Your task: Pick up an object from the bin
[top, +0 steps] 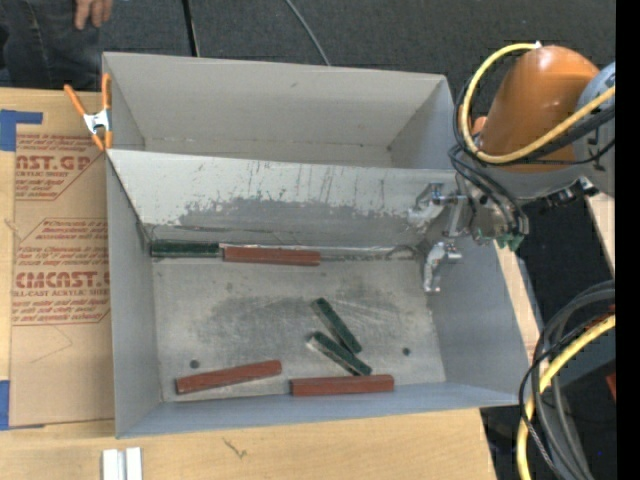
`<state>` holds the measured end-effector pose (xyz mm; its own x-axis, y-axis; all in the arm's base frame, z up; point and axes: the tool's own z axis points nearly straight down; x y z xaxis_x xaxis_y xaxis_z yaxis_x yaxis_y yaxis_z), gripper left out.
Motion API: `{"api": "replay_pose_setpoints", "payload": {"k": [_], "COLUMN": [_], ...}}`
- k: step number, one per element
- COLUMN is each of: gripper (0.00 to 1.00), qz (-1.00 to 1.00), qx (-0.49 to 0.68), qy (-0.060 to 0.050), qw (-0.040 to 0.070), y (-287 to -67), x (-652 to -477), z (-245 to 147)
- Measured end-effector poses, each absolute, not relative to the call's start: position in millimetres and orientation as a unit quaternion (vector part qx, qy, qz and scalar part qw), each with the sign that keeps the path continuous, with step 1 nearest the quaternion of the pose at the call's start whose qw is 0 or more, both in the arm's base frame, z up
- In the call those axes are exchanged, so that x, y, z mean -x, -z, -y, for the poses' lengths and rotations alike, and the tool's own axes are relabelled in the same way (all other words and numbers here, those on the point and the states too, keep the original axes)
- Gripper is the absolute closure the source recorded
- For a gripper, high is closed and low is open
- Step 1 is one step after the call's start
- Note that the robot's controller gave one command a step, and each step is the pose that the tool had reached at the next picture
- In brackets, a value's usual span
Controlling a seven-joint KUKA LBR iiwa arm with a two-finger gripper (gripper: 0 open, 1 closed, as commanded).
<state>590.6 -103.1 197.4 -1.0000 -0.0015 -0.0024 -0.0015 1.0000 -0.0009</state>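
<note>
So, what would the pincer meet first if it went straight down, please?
Under the pincer, probably the grey metal bin's bare floor; the red-brown flat stick at the back lies well left. Depth is unclear.

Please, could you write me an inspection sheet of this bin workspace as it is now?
Surface: grey metal bin, floor scuffed.
Job's things: along the back edge, dark green bar and red-brown bar; mid-floor, two green bars touching each other; along the near edge, two red-brown bars.
Clutter: an orange-handled clamp on the bin's left rim, printed cardboard beside it.
Grippers: pincer at the bin's right end, apart from every bar.
Cables: yellow cables loop round the orange cover.
Surroundings: wooden table; a person's hand at upper left.
</note>
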Motion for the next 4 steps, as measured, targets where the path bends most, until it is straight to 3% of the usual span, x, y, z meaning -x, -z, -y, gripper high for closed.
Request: {"api": "replay_pose_setpoints", "payload": {"k": [1, 2, 3, 4], "gripper": [0.00, 0.00, 0.00, 0.00], "qz": [-1.000, -1.000, -0.999, -1.000], "qx": [-0.003, -0.005, -0.049, 0.025], "qy": [0.001, 0.000, 0.002, 0.000], "qw": [0.003, 0.002, 0.013, 0.003], "y": [-142, -77, -73, -78], "x": [-565.5, -561.4, -540.4, -513.4], "z": [75, 50, 33, 30]}}
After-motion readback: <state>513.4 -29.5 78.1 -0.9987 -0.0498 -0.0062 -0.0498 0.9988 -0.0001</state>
